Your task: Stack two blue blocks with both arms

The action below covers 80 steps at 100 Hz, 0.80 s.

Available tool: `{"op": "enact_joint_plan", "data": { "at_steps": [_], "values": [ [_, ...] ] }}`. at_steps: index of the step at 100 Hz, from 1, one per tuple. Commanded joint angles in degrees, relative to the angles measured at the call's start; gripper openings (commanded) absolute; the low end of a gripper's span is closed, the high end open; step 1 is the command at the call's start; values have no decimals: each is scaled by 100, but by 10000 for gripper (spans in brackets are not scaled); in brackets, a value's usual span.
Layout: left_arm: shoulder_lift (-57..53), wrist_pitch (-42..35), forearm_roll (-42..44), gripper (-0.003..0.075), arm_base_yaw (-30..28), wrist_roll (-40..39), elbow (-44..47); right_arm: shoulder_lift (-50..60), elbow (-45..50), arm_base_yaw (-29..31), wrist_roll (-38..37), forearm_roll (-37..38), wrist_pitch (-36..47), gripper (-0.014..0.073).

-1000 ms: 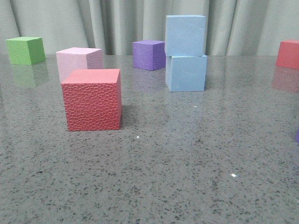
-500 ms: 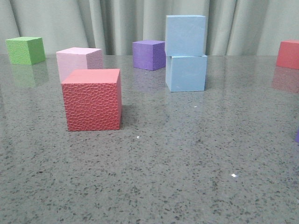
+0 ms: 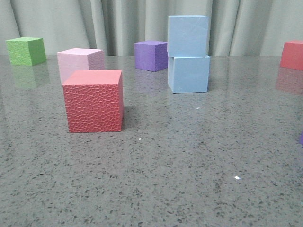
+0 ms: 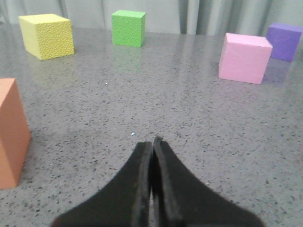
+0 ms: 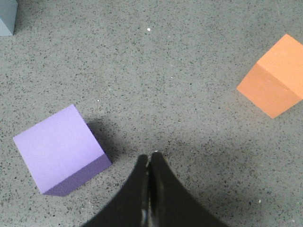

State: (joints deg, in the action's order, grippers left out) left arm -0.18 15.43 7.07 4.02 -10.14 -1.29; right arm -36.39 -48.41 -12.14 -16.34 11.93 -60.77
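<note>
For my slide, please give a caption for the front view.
Two blue blocks stacked on the table, behind a red cube.

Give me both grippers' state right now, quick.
Left gripper: closed, holding nothing.
Right gripper: closed, holding nothing.

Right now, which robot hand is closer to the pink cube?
Left. The left gripper faces the pink cube across bare table. The right gripper is beside a purple cube; no pink cube shows there.
</note>
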Motion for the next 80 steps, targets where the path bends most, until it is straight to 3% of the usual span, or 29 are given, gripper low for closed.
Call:
{"op": "enact_joint_plan", "data": {
  "at_steps": [1,42,80],
  "values": [
    [-193,-581,16,-19,-172,-43,-102,13,-123,30,65,162,286,-122],
    [-193,-1640,16,-19,-319,-43,366,13,-123,30,65,162,286,-122],
    [-193,-1737,150,-19,-309,-43,366,13,-123,30,65,162,286,-122]
  ]
}}
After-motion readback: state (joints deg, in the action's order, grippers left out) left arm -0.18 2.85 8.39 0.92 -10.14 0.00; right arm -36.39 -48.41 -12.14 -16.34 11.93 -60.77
